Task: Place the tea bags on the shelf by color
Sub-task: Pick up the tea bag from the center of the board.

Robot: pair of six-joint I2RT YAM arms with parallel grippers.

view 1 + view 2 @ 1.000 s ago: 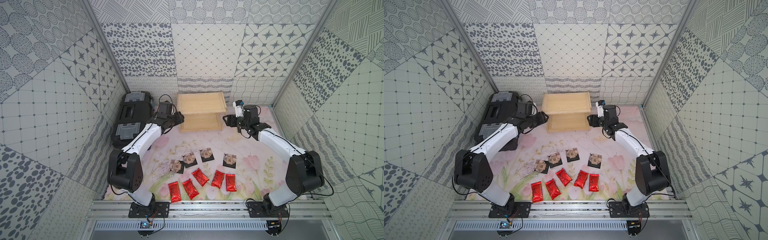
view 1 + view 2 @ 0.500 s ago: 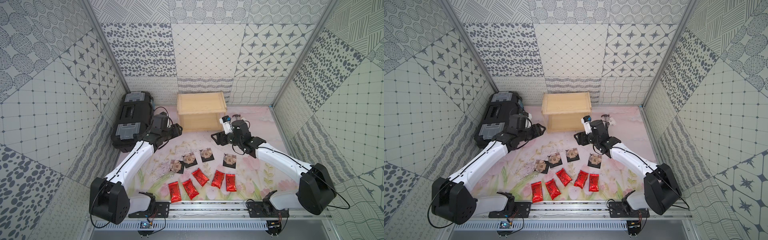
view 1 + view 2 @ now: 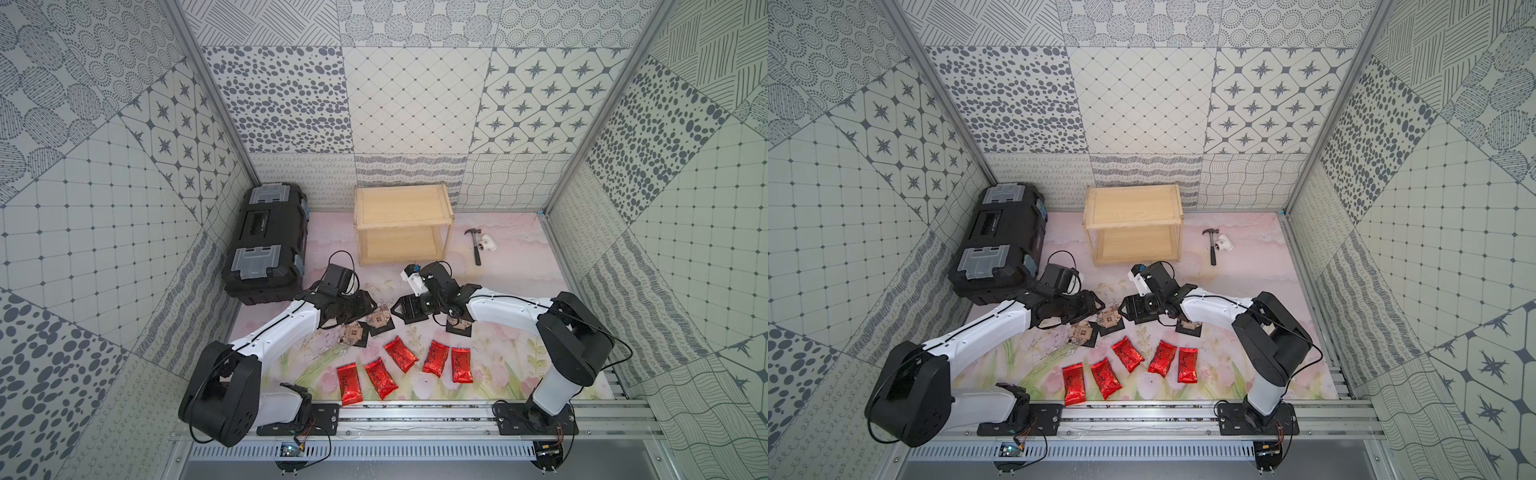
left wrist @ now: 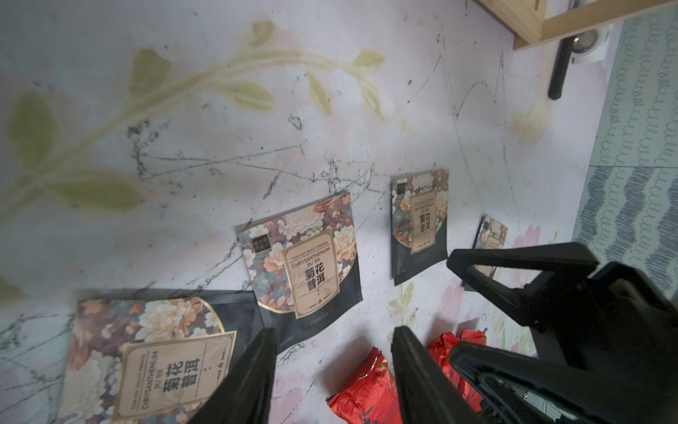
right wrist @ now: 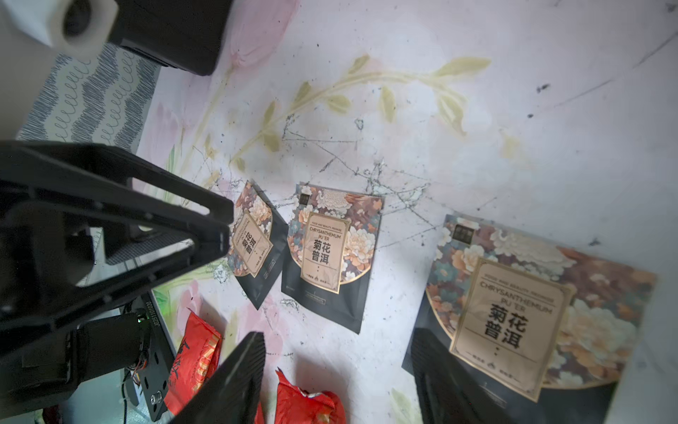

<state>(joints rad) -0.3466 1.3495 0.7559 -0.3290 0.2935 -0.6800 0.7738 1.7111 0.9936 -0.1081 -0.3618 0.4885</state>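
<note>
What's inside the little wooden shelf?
Nothing that shows: the wooden shelf's top board and the visible part of its lower board are bare. The lower board's back is hidden under the top. The tea bags lie on the mat in front.

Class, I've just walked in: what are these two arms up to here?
The left gripper and right gripper hang low over the black sachets, both open and holding nothing. Five red pouches lie in a loose row beside them. The shelf holds nothing yet.
</note>
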